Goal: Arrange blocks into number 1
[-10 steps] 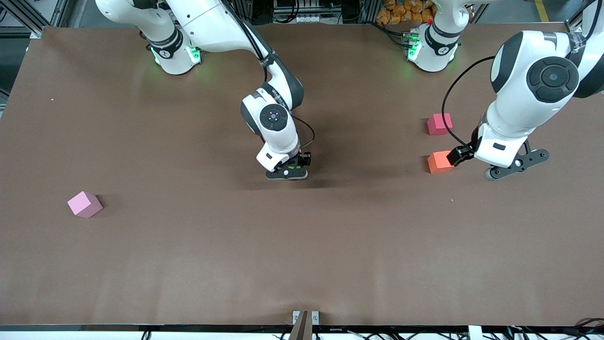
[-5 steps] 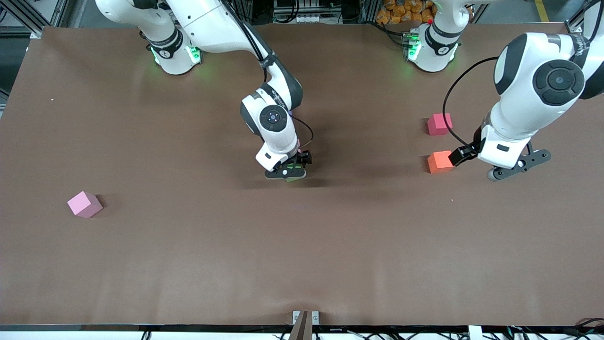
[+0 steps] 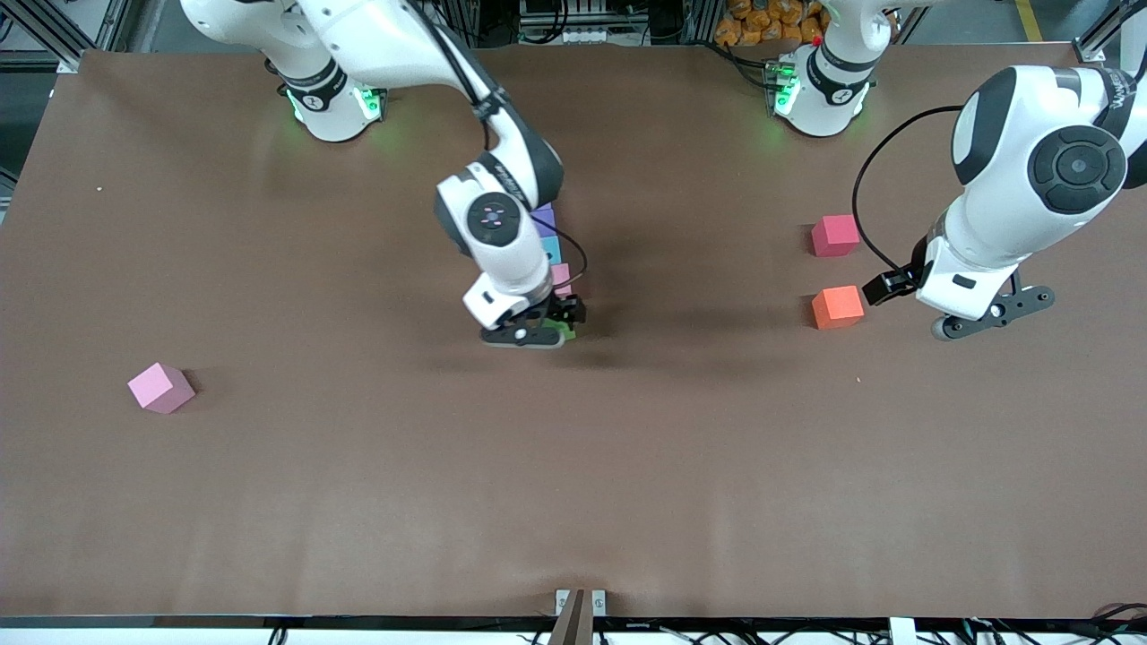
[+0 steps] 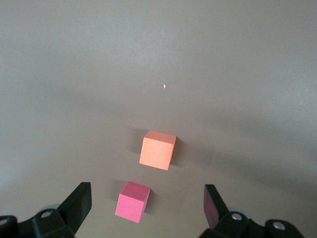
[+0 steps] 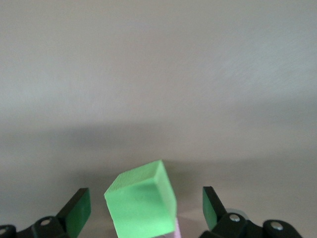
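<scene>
A column of blocks runs down the table's middle: purple (image 3: 544, 216), light blue (image 3: 549, 248), pink (image 3: 562, 277), then green (image 3: 564, 331), which is mostly hidden under my right gripper (image 3: 529, 334). In the right wrist view the green block (image 5: 142, 206) sits skewed between the open fingers of the right gripper (image 5: 143, 213), touching neither. A sliver of the pink block (image 5: 176, 229) shows against it. My left gripper (image 3: 984, 313) hangs open near the left arm's end. Its wrist view shows the left gripper (image 4: 147, 201) over a magenta block (image 4: 132, 201), with an orange block (image 4: 157, 149) close by.
A lone pink block (image 3: 159, 387) lies toward the right arm's end of the table. The magenta block (image 3: 834, 235) and the orange block (image 3: 837, 306) lie toward the left arm's end, the orange one nearer the front camera.
The right gripper has shifted toward the right arm's end, uncovering the purple, light blue and pink blocks; the green block now lies free between its fingers. The left gripper drew slightly away from the orange block.
</scene>
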Motion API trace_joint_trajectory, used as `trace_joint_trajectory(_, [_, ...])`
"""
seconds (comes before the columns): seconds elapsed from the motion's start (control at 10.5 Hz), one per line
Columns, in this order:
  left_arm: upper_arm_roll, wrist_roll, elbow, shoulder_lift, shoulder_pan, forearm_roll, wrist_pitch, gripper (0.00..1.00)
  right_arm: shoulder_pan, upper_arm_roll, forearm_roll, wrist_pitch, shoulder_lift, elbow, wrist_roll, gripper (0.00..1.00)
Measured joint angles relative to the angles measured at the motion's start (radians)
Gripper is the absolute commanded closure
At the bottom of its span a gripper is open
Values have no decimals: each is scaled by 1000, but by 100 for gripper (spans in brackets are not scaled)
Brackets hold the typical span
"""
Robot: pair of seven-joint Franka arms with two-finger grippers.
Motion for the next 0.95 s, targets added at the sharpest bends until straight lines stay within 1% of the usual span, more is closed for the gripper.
trace_joint_trajectory(0.19, [-2,11,10,-19,-1,-4,1,0,-98,-1,-1,-98,-101,7,-27,0])
trace_joint_trajectory(0.38, [-1,75,73,-48,3,-48,2,0,-205,3,-7,-209,-192,12,-103,0])
trace_joint_trajectory(0.48, [0,93,114,-59,11,-62,-3,0,-265,9,-45,-281,-231,25,-142,0])
trace_joint_trajectory(0.67, [1,130,198,-65,21,-65,-47,0,-385,42,-171,-420,-288,79,-218,0])
trace_joint_trajectory(0.76, [1,157,234,-65,22,-65,-72,0,-437,61,-195,-457,-311,102,-248,0])
trace_joint_trajectory(0.95, [0,193,288,-63,19,-65,-107,0,-525,86,-202,-502,-366,119,-283,0])
